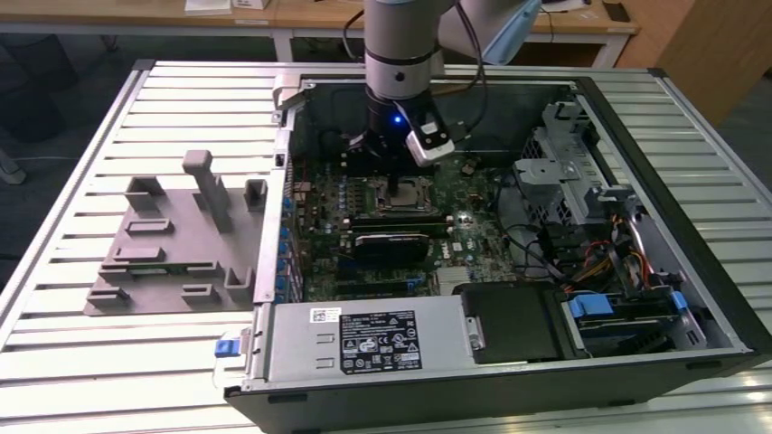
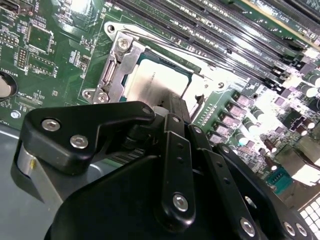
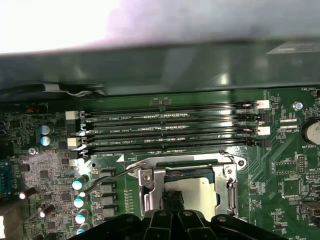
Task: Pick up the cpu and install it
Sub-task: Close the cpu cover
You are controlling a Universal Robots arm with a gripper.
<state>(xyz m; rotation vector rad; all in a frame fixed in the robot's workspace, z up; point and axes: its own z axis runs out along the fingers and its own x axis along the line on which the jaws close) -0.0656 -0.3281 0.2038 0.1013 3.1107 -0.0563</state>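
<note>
Hand hangs over the socketed cpu, covering part of it.

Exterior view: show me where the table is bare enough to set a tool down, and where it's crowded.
Bare slats: the table beyond the grey fixture, and on its near side, at the exterior view's left of the computer case. Crowded: inside the case, where the gripper stands over the cpu.

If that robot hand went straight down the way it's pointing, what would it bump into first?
Most likely the cpu, the silver square in the socket right under the hand; how close is unclear.
</note>
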